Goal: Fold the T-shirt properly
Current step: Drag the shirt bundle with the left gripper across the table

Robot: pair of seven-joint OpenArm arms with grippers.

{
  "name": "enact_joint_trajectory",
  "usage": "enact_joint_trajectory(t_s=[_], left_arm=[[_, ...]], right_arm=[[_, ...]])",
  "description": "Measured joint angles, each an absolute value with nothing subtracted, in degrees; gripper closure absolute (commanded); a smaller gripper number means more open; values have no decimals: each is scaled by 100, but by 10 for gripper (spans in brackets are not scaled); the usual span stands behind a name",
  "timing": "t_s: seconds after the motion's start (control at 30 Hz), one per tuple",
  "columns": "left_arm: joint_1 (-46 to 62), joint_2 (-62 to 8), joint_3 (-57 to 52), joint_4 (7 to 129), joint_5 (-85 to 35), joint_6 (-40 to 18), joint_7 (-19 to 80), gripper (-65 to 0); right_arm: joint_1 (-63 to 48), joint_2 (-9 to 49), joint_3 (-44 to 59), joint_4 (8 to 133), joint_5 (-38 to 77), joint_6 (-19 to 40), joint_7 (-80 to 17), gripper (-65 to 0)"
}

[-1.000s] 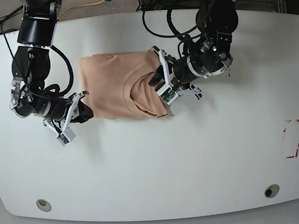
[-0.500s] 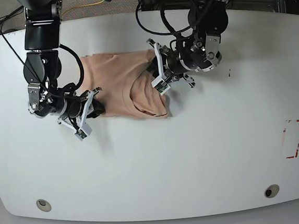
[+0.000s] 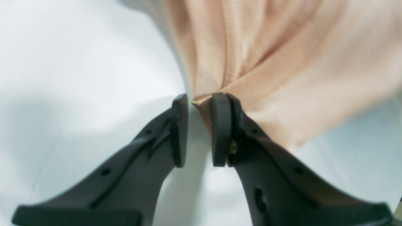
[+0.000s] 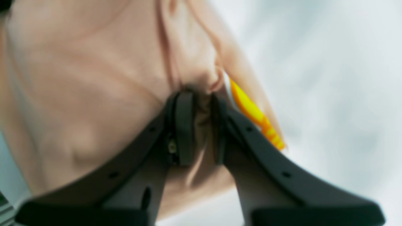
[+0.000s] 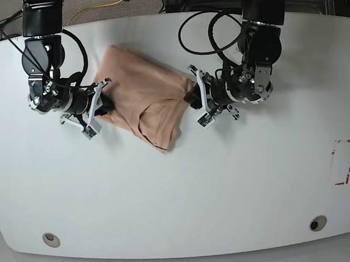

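Note:
The peach T-shirt (image 5: pixel 142 103) lies folded and skewed diagonally on the white table (image 5: pixel 186 185). In the base view my right gripper (image 5: pixel 103 105) is at the shirt's left edge and my left gripper (image 5: pixel 195 99) at its right edge. The right wrist view shows the right gripper (image 4: pixel 198 97) shut on a bunched fold of the T-shirt (image 4: pixel 94 78), with the yellow print (image 4: pixel 254 116) just beside one finger. Seen from the left wrist, the left gripper (image 3: pixel 199 100) pinches a corner of the T-shirt (image 3: pixel 282 62) at its fingertips, well above the table.
A red-outlined rectangle (image 5: pixel 343 162) marks the table at the right. Two round holes (image 5: pixel 50 239) (image 5: pixel 318 223) sit near the front edge. Cables and equipment run along the back edge behind both arms.
Both grippers have swung the shirt around: it lay square to the table and now lies diagonally. The right gripper sank toward the back, and the left gripper came forward.

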State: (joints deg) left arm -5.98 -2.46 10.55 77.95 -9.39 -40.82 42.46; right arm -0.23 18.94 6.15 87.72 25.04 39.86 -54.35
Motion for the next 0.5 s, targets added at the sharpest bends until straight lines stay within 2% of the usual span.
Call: enact_joint_trajectory(t_s=[0.27,0.5], left_arm=[[-1496,-261,1055,7039,-755,-4042,4331,-108],[-2056,-320,1055,6901,-582,-3994,4462,-108]], right_arm=[[-552,1455,550,9450,2440,3948,-5638,-90],[-589,967,-27,9585,2418,3944,-5682,-92]])
